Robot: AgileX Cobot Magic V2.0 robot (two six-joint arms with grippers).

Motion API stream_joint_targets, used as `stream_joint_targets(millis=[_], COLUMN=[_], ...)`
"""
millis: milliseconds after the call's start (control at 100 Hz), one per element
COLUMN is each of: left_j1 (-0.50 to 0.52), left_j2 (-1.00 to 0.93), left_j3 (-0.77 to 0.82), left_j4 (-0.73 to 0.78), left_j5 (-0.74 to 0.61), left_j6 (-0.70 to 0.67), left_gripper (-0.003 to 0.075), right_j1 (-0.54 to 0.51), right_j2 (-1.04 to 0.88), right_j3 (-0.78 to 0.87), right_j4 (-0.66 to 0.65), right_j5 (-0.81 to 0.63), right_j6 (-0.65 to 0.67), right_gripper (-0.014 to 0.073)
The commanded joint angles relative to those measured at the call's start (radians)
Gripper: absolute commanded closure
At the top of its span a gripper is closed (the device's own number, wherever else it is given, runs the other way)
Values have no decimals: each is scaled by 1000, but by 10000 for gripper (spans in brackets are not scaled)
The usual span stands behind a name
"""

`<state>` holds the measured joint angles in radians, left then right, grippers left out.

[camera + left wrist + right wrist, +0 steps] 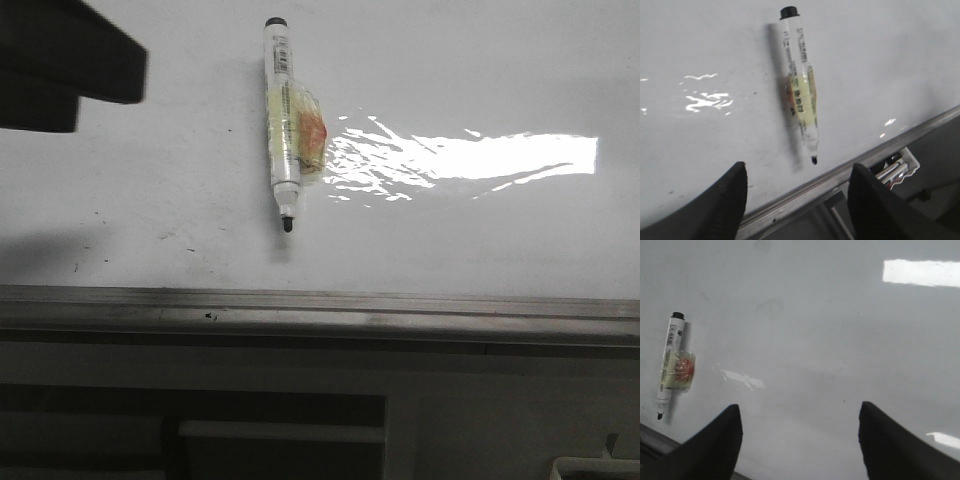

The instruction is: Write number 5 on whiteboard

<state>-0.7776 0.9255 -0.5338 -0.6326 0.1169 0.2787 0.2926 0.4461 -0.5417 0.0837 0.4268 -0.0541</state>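
Observation:
The whiteboard (480, 240) is a glossy white board with a bright glare patch and a grey metal strip along its near edge. A white marker (283, 120) with yellowish tape round its middle lies flat on it, tip toward the near edge. It also shows in the left wrist view (801, 85) and the right wrist view (671, 362). No drawn number 5 shows on the board. My left gripper (797, 172) is open and empty, above the board's edge just short of the marker tip. My right gripper (799, 412) is open and empty, over bare board to the right of the marker.
A dark part of the left arm (60, 65) hangs over the far left corner. Small dark specks (170, 238) dot the board near the edge strip (320, 310). A white rack with pens (897, 167) sits below the board's edge.

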Motion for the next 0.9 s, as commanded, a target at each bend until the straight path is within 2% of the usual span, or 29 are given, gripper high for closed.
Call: stream_joint_targets(millis=[0, 160, 690, 780, 890], left_j1=[-76, -117, -117, -117, -117], left_j2=[69, 196, 387, 406, 414], left_j3=[-34, -34, -143, -150, -150], left_j4=[-86, -177, -182, -182, -182], left_j5=[-217, -333, -326, -315, -287], left_j6=[2, 2, 2, 2, 2], left_gripper=[322, 322, 324, 366, 497], right_j1=[3, 3, 3, 3, 3], right_j2=[15, 15, 15, 15, 15], right_j3=[-38, -38, -38, -38, -38], right_j4=[-8, -8, -8, -8, -7], right_j5=[-76, -74, -62, -48, -38], right_j6=[-13, -13, -13, -13, -13], right_gripper=[143, 143, 143, 143, 143])
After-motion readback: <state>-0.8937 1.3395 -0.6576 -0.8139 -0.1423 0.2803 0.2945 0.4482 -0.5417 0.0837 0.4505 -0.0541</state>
